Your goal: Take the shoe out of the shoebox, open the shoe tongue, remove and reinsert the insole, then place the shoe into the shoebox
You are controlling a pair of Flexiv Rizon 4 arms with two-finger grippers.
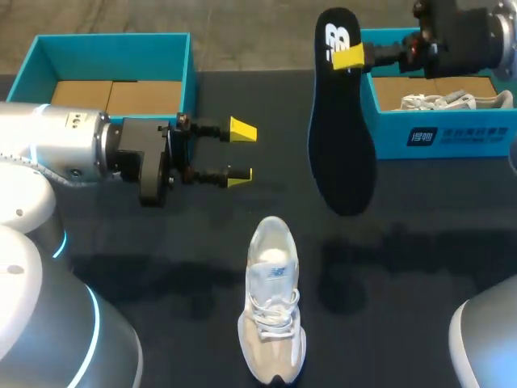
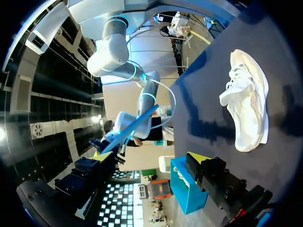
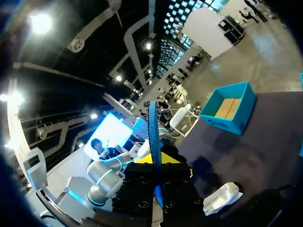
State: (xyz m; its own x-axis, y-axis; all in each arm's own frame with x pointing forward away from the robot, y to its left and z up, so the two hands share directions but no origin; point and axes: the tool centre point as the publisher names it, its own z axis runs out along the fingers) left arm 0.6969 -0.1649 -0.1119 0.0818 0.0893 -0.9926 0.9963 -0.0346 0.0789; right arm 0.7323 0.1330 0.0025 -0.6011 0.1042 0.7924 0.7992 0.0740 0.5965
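A white sneaker (image 1: pixel 273 299) lies on the dark table near its front, toe pointing toward me. It also shows in the left wrist view as the sneaker (image 2: pixel 246 104), and beside my right gripper as the sneaker (image 3: pixel 220 198). My right gripper (image 1: pixel 351 56) is shut on the heel end of a black insole (image 1: pixel 343 137), which hangs above the table. That insole (image 3: pixel 152 132) is edge-on between the right gripper's (image 3: pixel 158 161) yellow tips. My left gripper (image 1: pixel 241 153) stands open and empty left of the insole, above the table. Its own view shows the left gripper (image 2: pixel 150 156) wide apart.
A blue shoebox (image 1: pixel 186 61) with brown cardboard inside stands at the back left. A second blue shoebox (image 1: pixel 452 133) at the back right holds another white shoe (image 1: pixel 440 101). Bare table lies around the sneaker.
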